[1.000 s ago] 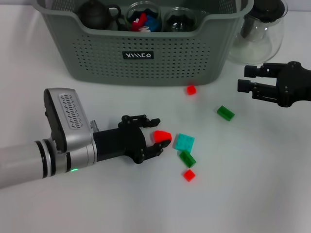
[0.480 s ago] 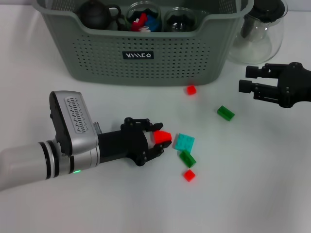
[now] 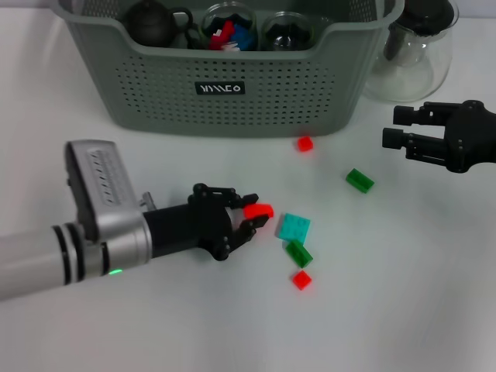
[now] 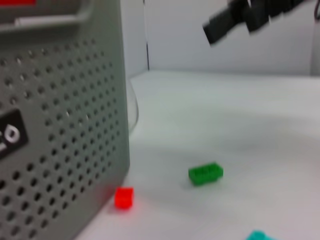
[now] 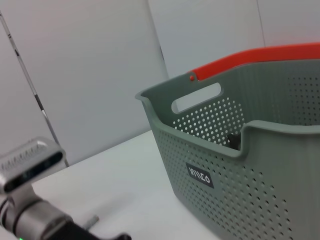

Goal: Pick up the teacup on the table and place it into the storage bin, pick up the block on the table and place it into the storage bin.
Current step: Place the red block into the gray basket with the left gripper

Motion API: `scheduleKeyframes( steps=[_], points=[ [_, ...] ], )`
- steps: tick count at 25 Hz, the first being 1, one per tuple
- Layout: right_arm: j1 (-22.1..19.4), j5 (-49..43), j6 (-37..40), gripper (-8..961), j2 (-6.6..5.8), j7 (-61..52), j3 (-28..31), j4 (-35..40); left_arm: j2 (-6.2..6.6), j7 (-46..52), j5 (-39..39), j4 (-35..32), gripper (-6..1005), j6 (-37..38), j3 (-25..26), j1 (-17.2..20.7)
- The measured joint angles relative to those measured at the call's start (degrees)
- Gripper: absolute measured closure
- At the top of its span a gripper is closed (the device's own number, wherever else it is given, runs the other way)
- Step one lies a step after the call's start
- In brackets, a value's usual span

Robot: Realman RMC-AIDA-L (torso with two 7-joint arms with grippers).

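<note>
The left gripper (image 3: 252, 217) is low over the white bench (image 3: 403, 310), in front of the big grey-green plastic storage bin (image 3: 232, 85) with small holes in its sides. Its black fingers are closed on a small red block (image 3: 260, 210) and hold it tight. Just beside that block, a flat teal block (image 3: 294, 227) lies on the bench. A dark green block (image 3: 298, 253) touches the teal one, and a little red cube (image 3: 301, 280) sits near it.

Another small red cube (image 3: 304, 143) lies close to the front wall of the bin. A green brick (image 3: 359, 180) lies apart from it, out on the bench.

Inside the bin there is a dark round teapot (image 3: 151, 23), a clear glass cup (image 3: 229, 27) with red and blue pieces in it, and a second glass cup (image 3: 287, 31).

The right gripper (image 3: 395, 128) hangs above the bench on the right side, near a clear glass pitcher (image 3: 411, 50) with a dark lid. Its fingers are apart and hold nothing.
</note>
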State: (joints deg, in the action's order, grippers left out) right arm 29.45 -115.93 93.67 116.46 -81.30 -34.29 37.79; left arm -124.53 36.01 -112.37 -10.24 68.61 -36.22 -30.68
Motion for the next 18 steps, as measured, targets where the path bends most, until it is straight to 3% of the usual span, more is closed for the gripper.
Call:
scheduleKeyframes(
  steps=[7, 11, 14, 18],
  points=[
    [0.0, 0.0, 0.2, 429, -0.12, 0.0, 0.0, 0.0, 0.94, 19.7, -1.6, -16.7, 714, 18.1, -1.1, 6.2],
    [0.0, 0.0, 0.3, 429, -0.11, 0.0, 0.0, 0.0, 2.21, 28.4, -1.6, -25.7, 709, 30.9, 1.5, 8.7],
    [0.0, 0.0, 0.2, 429, -0.06, 0.0, -0.2, 0.0, 2.64, 35.4, 0.0, -32.6, 706, 42.3, 8.0, 7.7],
    [0.2, 0.0, 0.0, 429, 0.0, 0.0, -0.4, 0.0, 2.7, 46.4, 5.0, -39.9, 701, 46.2, 11.4, 4.2]
  ],
)
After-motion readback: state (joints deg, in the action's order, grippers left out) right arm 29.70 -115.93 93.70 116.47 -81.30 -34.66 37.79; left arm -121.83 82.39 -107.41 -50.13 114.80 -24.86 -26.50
